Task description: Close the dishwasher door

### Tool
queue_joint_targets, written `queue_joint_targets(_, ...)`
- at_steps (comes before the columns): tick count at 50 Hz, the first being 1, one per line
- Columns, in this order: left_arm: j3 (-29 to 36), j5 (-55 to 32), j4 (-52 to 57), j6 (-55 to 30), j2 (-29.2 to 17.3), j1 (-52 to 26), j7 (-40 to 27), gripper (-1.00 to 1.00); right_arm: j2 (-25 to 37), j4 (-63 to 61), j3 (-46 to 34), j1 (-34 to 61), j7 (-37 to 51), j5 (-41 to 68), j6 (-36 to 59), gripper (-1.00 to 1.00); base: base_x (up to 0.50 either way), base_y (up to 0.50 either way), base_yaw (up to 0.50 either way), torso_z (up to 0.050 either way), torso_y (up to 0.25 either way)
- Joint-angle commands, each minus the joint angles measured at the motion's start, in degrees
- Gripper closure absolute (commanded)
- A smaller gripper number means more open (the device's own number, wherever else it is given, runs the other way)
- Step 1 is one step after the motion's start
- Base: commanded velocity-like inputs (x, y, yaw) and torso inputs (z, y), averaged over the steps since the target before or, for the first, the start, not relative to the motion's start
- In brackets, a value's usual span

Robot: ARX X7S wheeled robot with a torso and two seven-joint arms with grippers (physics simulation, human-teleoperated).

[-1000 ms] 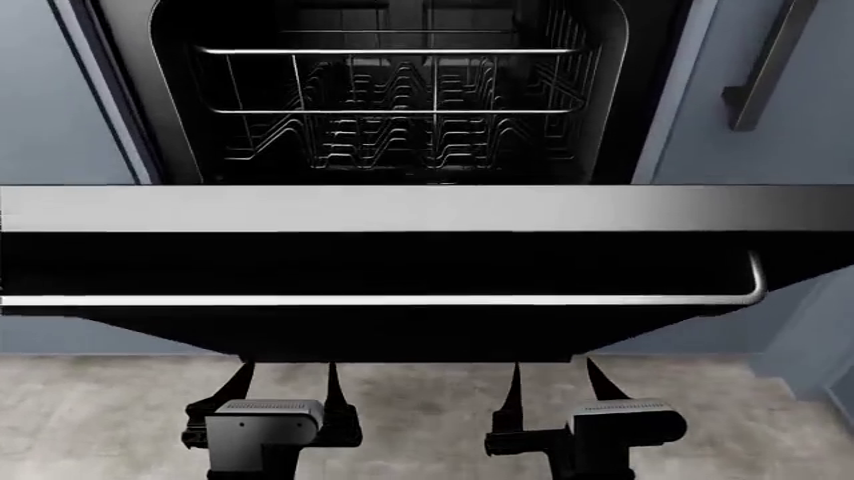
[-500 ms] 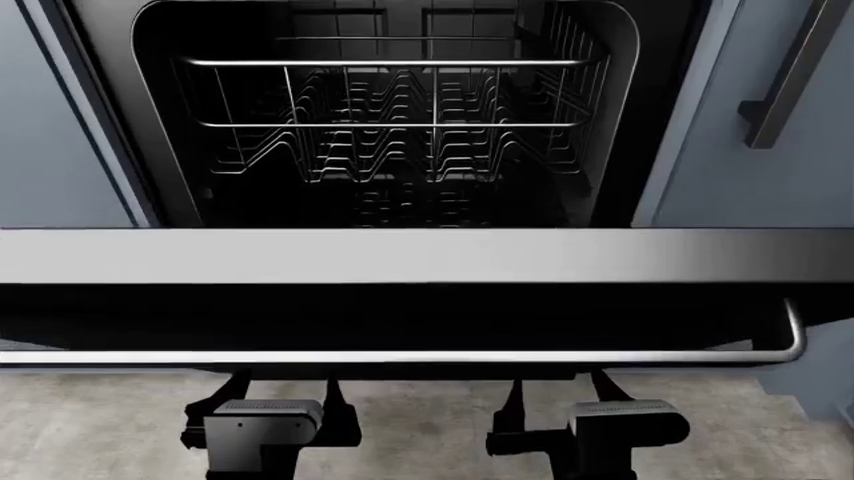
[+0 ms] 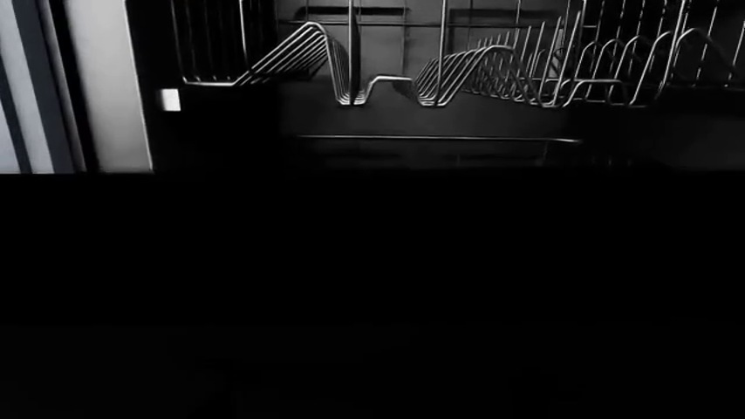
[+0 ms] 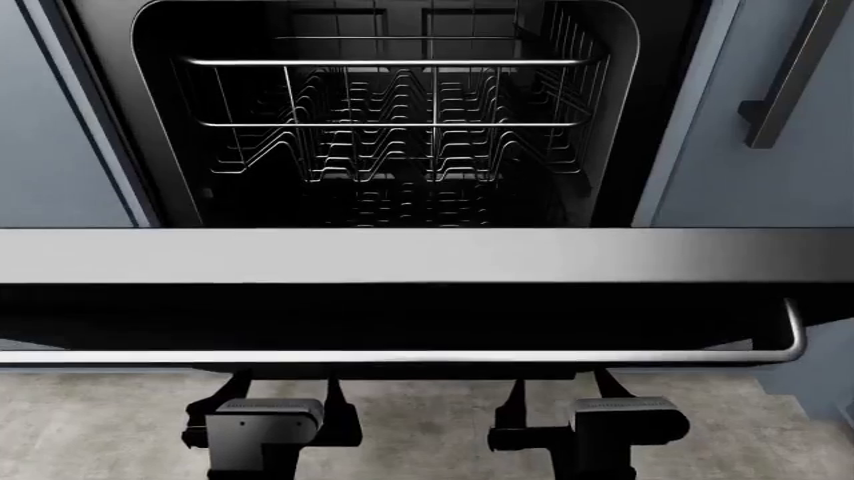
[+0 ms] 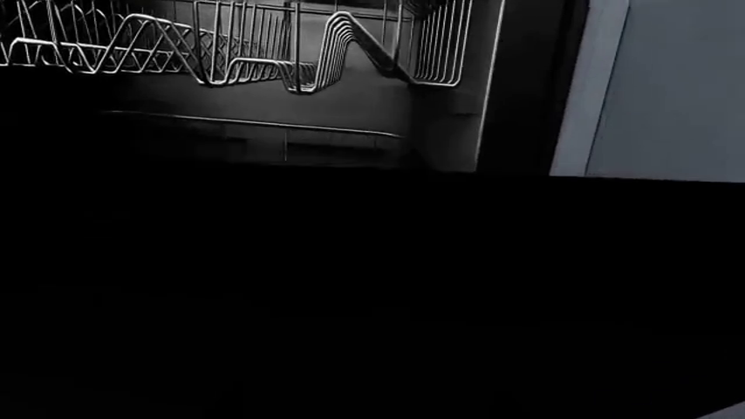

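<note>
The dishwasher door point(image 4: 400, 315) hangs open across the head view, a glossy black panel with a silver strip point(image 4: 400, 255) along its far edge and a thin silver bar handle point(image 4: 400, 356) near me. My left gripper point(image 4: 286, 384) and right gripper point(image 4: 561, 384) are just below the door's near edge. Their fingers are spread apart and reach up under it, with the tips hidden. In both wrist views the door's black surface point(image 3: 372, 288) point(image 5: 349, 288) fills the lower part and no fingers show.
A wire rack point(image 4: 387, 110) sits inside the open dishwasher tub, and also shows in the wrist views point(image 3: 489, 70) point(image 5: 233, 52). Grey-blue cabinet doors flank it; the right one has a dark bar handle point(image 4: 787, 75). A speckled floor point(image 4: 94, 420) lies below the door.
Compared with one second ago, the door's strip and handle sit lower in the head view and more of the tub shows. Nothing has visibly moved in the last half second.
</note>
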Motion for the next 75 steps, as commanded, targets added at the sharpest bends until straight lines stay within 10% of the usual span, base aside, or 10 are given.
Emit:
queue_joint_targets(1, 0.1, -0.4, 0.4, -1.3, -0.2, -0.4, -0.5, -1.00, -0.4, -0.1, 0.2, 1.5, 2.3, -1.5, 1.3, -1.00, 0.00, 0.00, 0.00, 0.000, 0.000)
queue_joint_targets(43, -3.2, -10.1, 9.4, -20.6, -3.8, -14.9, -2.7, -1.00, 2.7, -10.6, 3.5, 19.6, 3.0, 5.8, 26.9, -1.00, 0.00, 0.00, 0.00, 0.000, 0.002)
queue_joint_targets(75, -0.4, -10.5, -6.5, -26.1, 0.3, -30.4, -0.1, -1.00, -2.9, 16.0, -0.2, 40.7, 1.0, 1.9, 27.2, -1.00, 0.00, 0.00, 0.00, 0.000, 0.003)
